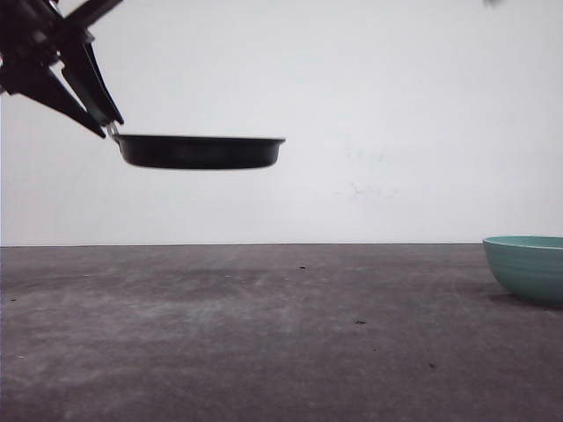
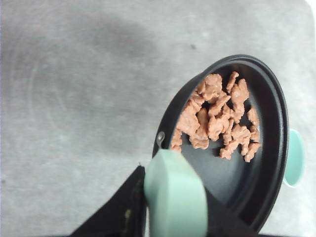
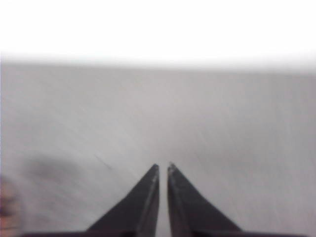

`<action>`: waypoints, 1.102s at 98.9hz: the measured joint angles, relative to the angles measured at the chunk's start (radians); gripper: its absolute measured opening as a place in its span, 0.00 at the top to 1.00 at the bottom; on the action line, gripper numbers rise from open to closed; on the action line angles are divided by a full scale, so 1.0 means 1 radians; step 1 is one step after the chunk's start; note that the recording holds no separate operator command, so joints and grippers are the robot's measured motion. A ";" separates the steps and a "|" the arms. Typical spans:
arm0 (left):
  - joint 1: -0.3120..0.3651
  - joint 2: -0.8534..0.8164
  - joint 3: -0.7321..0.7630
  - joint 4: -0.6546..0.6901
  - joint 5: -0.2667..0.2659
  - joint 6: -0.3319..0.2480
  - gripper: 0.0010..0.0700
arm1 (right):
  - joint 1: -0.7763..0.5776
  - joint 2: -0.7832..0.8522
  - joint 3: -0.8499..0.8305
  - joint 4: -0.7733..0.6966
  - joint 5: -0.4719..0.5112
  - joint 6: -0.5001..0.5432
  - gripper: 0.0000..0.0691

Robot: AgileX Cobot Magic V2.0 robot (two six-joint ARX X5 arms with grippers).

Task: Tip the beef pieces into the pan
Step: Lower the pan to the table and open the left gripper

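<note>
The left gripper (image 1: 104,123) comes in from the upper left corner of the front view, its dark fingers slanting down and to the right, and it's got the pan (image 1: 201,151) by the handle, up in the air and well clear of the grey table (image 1: 264,343). Seen edge-on from the front, the pan sits pretty much level, rim flat, its body reaching out to the right from the grip. From the left wrist camera, the pale mint-green handle (image 2: 175,195) is clamped between the black fingers (image 2: 121,207), closed tight on either side of it, with the black pan (image 2: 266,163) extending away beyond. And there's the cargo: the beef pieces (image 2: 217,118), a heap of reddish-brown chunks, lying inside the pan, bunched toward the part of the floor near the handle rivet, with bare black surface around them. Over at the far right of the table stands a teal bowl (image 1: 528,266), well apart from the raised pan; a sliver of it peeks out past the pan's rim in the left wrist view. The right gripper (image 3: 163,169) hangs above bare table, its two pointed fingers drawn nearly together with only a thin slit between the tips, holding nothing.
</note>
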 joint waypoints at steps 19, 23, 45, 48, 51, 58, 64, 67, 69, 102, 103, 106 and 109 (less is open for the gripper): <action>0.000 0.082 0.000 0.017 -0.006 0.000 0.93 | 0.148 -0.166 0.001 -0.002 0.006 -0.035 0.99; 0.000 0.103 0.000 0.020 -0.006 0.000 0.93 | 0.182 -0.188 0.001 -0.004 0.008 -0.040 0.99; 0.000 0.217 0.000 0.029 -0.006 0.006 0.93 | 0.337 -0.278 0.001 -0.058 0.024 -0.050 0.99; 0.000 0.229 0.000 0.030 -0.006 0.011 0.93 | 0.347 -0.288 0.001 -0.072 0.039 -0.051 0.99; 0.000 0.241 0.000 0.030 -0.006 0.014 0.93 | 0.352 -0.297 0.001 -0.084 0.049 -0.051 0.99; 0.001 0.276 0.000 0.030 -0.006 0.023 0.93 | 0.359 -0.310 0.001 -0.102 0.061 -0.051 0.99; 0.002 0.298 0.000 0.031 -0.006 0.029 0.93 | 0.358 -0.316 0.001 -0.107 0.065 -0.051 0.99; 0.002 0.305 0.000 0.035 -0.006 0.032 0.93 | 0.358 -0.319 0.001 -0.109 0.064 -0.051 0.99; 0.002 0.309 0.000 0.038 -0.007 0.033 0.93 | 0.358 -0.320 0.001 -0.109 0.064 -0.051 0.99; 0.004 0.316 0.000 0.087 -0.056 0.036 0.93 | 0.358 -0.333 0.001 -0.114 0.063 -0.050 0.99; 0.004 0.317 0.000 0.086 -0.056 0.036 0.93 | 0.358 -0.333 0.001 -0.114 0.063 -0.050 0.99; 0.004 0.319 0.000 0.086 -0.056 0.036 0.93 | 0.358 -0.333 0.001 -0.114 0.063 -0.050 0.99; 0.004 0.320 0.000 0.085 -0.056 0.036 0.93 | 0.358 -0.333 0.001 -0.114 0.063 -0.049 1.00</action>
